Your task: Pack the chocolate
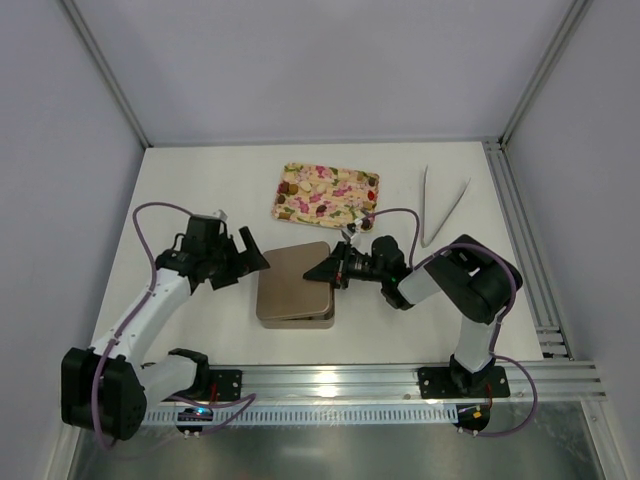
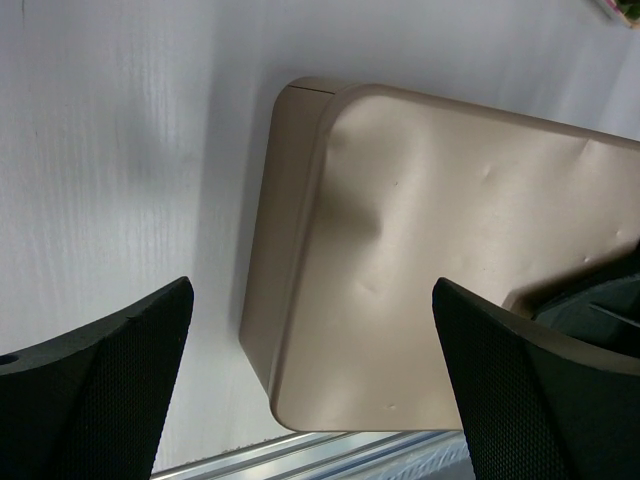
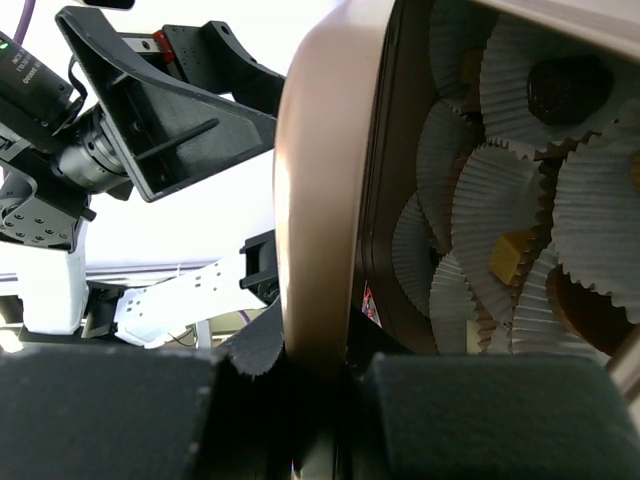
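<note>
Right wrist view: right hand (image 3: 320, 410) clamped tight on the rim of the bronze lid (image 3: 315, 200), one pad on each side of the edge.
Lid state: the gripped side is raised off the brown box (image 1: 295, 285), so a gap opens on that side.
Only in right wrist view: the inside of the box, packed with white crinkled paper cups (image 3: 500, 190).
Chocolate (image 3: 565, 85): inside the box. A dark round one sits in a cup at upper right, a tan piece (image 3: 510, 257) in a cup lower down, and a brown one is partly seen at the right edge.
Label: small red-and-white sticker (image 3: 370, 300) at the box's inner edge, too small to read.
Left wrist view: left hand (image 2: 312, 290) spread wide with nothing between the fingers. The lid top fills the gap in view and shows a few small dents.
Left hand contact: cannot tell whether it touches the box.
Only in left wrist view: the lid sits offset from the box wall along the left side.
Top external view: both hands meet at the box, left hand at its left edge and right hand at its right edge.
Further out: flower-print tray (image 1: 326, 193) lies beyond the box, and I cannot tell whether any sweets lie on it.
Tongs (image 1: 442, 205): pale, lying open at far right, well apart from the box.
Desk (image 1: 200, 190): white.
</note>
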Robot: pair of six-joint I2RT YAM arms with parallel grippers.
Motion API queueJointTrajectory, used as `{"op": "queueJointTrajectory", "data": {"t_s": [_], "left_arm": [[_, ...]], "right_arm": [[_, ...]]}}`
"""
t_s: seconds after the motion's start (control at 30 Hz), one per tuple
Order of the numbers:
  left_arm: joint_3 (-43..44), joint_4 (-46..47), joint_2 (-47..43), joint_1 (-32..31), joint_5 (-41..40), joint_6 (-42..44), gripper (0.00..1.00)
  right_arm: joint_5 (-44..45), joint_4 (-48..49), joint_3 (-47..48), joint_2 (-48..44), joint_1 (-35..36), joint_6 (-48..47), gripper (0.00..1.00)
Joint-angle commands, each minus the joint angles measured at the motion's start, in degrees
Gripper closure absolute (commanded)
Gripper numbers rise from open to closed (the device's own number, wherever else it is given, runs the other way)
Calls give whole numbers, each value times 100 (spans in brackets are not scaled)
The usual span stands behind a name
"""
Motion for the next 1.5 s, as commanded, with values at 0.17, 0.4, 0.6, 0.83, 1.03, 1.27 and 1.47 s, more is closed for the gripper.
{"op": "queueJointTrajectory", "data": {"t_s": [0.17,0.4,0.6,0.83,1.03,1.27,1.47], "left_arm": [[-138,365,225,-188,-234,-13,0],[-209,418,339,-259,-340,-13,1],[-226,453,428,-285,-357,-4,1],[-226,471,507,-329,-375,-4,1],[-235,471,524,-347,-384,-13,2],[-235,471,507,-382,-428,-30,2],[-244,471,507,-391,-437,-39,2]], "right_arm": [[1,623,-134,42,-100,-69,76],[-35,728,-309,-11,-249,-52,70],[-105,790,-564,-117,-477,-52,69],[-237,799,-924,-292,-802,-157,68],[-307,606,-1109,-433,-1031,-368,68],[-307,280,-1206,-538,-1137,-632,64],[-263,-79,-1268,-670,-1216,-921,61]]}}
